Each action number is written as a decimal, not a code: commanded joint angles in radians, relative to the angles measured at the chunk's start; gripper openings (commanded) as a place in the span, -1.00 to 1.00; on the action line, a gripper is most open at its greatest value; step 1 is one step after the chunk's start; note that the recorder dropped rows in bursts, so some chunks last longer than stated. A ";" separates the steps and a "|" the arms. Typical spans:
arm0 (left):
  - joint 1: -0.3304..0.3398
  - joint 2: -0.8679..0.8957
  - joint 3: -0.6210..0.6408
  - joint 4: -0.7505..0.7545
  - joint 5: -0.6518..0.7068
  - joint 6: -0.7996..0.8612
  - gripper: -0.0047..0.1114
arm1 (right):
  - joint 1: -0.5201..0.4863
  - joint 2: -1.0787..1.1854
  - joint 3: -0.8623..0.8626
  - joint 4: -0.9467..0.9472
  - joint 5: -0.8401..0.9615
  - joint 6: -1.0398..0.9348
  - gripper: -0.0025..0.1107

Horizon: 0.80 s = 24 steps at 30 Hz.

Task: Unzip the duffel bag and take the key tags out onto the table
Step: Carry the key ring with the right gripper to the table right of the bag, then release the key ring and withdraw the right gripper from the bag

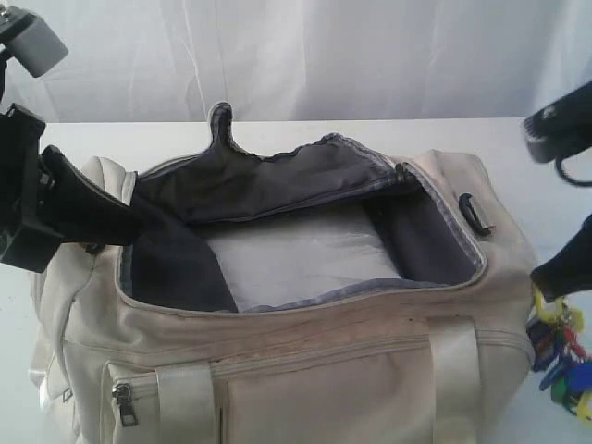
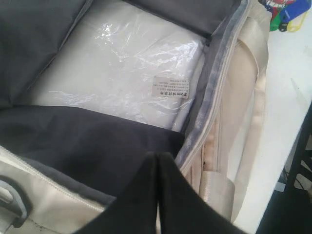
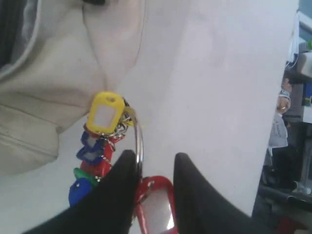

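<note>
The cream duffel bag (image 1: 324,370) lies unzipped on the white table (image 1: 527,166), its dark grey lining showing. My right gripper (image 1: 548,291) hangs past the bag's right end, off the side of it, shut on the key tags (image 1: 560,356). In the right wrist view a red tag sits between the jaws of that gripper (image 3: 153,158), and the ring with the yellow, blue and green key tags (image 3: 103,114) dangles above the table (image 3: 219,97). My left gripper (image 1: 137,225) rests at the bag's left end. Its fingers are shut on the lining (image 2: 157,156), with the cloth pinched between them.
A flat plastic-wrapped white packet (image 1: 296,259) with a small label (image 2: 170,87) fills the bag's bottom. A zipped side pocket with a metal pull (image 1: 125,402) faces the front. A dark strap buckle (image 1: 476,215) sits on the bag's right end.
</note>
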State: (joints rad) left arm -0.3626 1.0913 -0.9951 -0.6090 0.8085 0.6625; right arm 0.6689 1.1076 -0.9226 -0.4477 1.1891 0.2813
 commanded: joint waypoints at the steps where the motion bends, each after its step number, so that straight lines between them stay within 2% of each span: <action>1: 0.001 -0.010 0.007 -0.025 0.017 -0.005 -0.92 | -0.002 0.102 0.059 0.052 -0.145 0.017 -0.96; 17: 0.001 -0.010 0.007 -0.029 0.019 -0.005 -0.92 | -0.002 0.442 0.049 0.192 -0.647 0.017 -0.96; 24: 0.001 -0.010 0.007 -0.033 0.019 -0.005 -0.92 | -0.002 0.549 -0.069 0.222 -0.625 -0.012 -0.96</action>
State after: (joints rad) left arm -0.3626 1.0913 -0.9951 -0.6163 0.8085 0.6625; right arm 0.6689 1.6440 -0.9707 -0.2543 0.6319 0.2803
